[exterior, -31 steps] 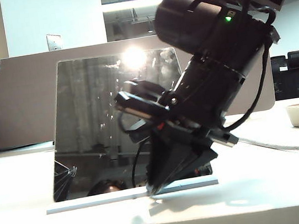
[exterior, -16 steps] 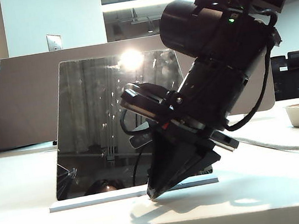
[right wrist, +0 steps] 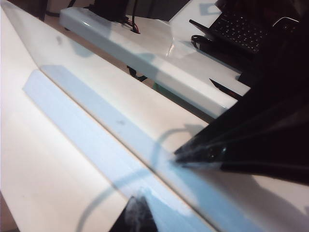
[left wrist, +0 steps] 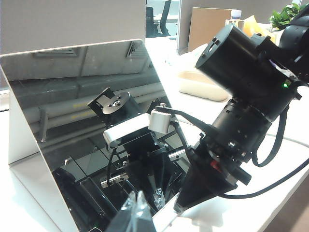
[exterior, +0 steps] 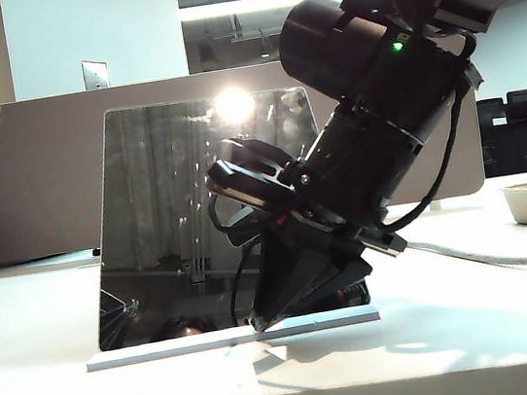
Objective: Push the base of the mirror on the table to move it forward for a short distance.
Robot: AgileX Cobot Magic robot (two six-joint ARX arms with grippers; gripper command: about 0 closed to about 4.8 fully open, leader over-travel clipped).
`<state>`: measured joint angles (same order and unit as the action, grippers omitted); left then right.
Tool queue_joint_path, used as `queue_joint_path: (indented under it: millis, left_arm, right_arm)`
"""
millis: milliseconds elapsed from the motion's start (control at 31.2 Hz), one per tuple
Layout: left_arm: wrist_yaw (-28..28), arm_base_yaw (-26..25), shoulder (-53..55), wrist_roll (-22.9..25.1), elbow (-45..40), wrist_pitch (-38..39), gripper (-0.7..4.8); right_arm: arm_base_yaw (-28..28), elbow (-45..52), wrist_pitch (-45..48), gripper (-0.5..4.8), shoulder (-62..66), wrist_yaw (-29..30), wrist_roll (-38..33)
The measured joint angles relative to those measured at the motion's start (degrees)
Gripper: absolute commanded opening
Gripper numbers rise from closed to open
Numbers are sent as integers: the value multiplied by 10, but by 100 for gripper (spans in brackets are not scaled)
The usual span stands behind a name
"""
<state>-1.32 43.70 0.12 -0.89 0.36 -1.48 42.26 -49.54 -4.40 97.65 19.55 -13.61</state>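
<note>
White slab, the base [exterior: 167,350], lies flat on the table [exterior: 480,344] and carries the dark mirror [exterior: 178,219], which leans back toward the beige partition [exterior: 34,171]. Right gripper [exterior: 260,324]: fingers drawn together to a closed wedge, holding nothing, tips down at the front edge of the base, right of its middle. The right wrist view shows the fingertips [right wrist: 181,155] meeting the base [right wrist: 96,140] at its edge; whether they press the edge or ride on top of the slab cannot be told. Left gripper [left wrist: 137,205]: only its pale tips show at the edge of the left wrist view, close before the mirror [left wrist: 96,121]; it is closed, holding nothing, and it is not seen in the exterior view.

Risks, as judged from this pose:
- Contact is off-centre, so a push here may swing the base round rather than carry it straight.
- The base is thin. Tips that sit a little high may slip over it and strike the glass; tips that sit low may drag on the table.
- The panel is tall and tilted. A hard or sudden shove, or a knock from the wrist body just in front of the glass, might tip it backward.
- The cable [exterior: 507,256] trailing from the right arm may snag.
</note>
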Motion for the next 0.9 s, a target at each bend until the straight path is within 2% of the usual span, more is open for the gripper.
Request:
queue_joint_path:
  millis: [160,417,898]
  left_arm:
    - [0,0,0,0,0,0,-1]
    - [0,0,0,0,0,0,-1]
    - [0,0,0,0,0,0,-1]
  right_arm:
    - [18,2,-10,-6,2,-9,0]
    - [3,-1,21,-6,12,-43,0]
    - [-12,-126,37,-6,118,-51,2]
